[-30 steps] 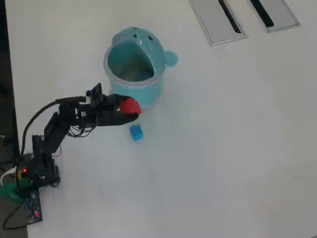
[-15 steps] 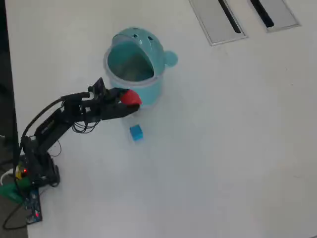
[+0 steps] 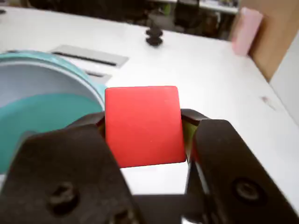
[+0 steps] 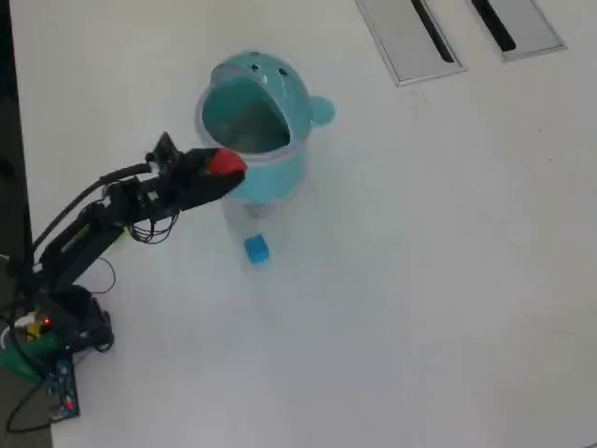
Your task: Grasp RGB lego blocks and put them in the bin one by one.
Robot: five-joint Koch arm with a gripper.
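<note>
Gripper pinching the red block hangs at the near rim of the bin, so I judge it mid-carry and next I'd reach farther over the opening before letting go.

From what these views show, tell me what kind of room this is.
Probably an office or meeting room. The arm works on a big white table with flip-lid cable ports set into it, and the wrist view shows dark chairs and a wooden panel beyond the table's far edge.
</note>
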